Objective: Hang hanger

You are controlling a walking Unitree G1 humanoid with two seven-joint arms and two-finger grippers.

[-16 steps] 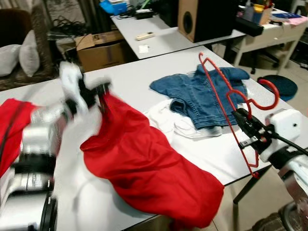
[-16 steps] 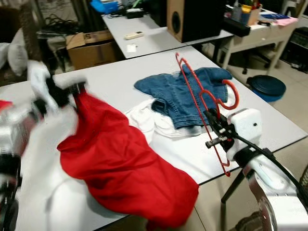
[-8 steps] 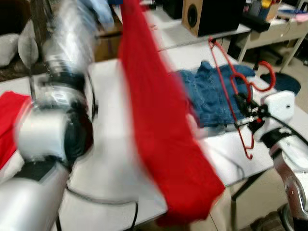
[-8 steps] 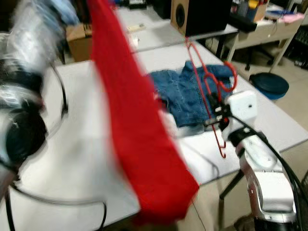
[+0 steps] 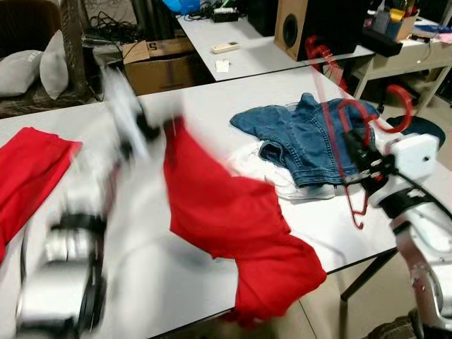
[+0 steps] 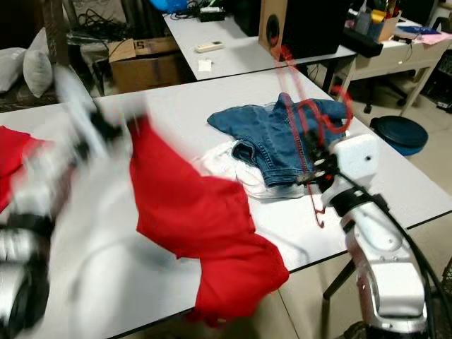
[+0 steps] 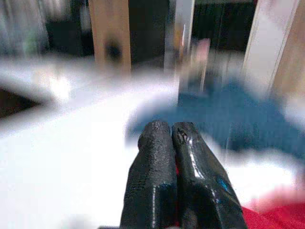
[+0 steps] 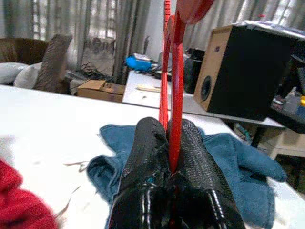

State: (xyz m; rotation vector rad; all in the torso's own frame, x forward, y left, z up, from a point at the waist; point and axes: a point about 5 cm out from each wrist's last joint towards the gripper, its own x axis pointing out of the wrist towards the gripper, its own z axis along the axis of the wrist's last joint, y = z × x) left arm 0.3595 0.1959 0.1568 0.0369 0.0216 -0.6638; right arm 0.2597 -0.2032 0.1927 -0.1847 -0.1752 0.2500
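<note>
A red plastic hanger (image 5: 337,120) stands almost upright above the right edge of the grey table (image 5: 233,92), its hook toward the right. The right gripper (image 5: 361,167) holds it there, fingers closed tight on the hanger's thin bar, as the right wrist view shows; held up and clear of the table, the frame seems kept free so a garment can be fed onto it. Just left of the hanger, a blue denim jacket (image 5: 304,138) lies crumpled over a white garment (image 5: 282,185). Further left, a red shirt (image 5: 226,212) trails across the table and over its near edge. The left gripper (image 5: 161,126), blurred with motion, pinches the shirt's top corner with its fingers pressed together, likely to bring it to the hanger. Another red cloth (image 5: 32,166) lies at the table's far left.
</note>
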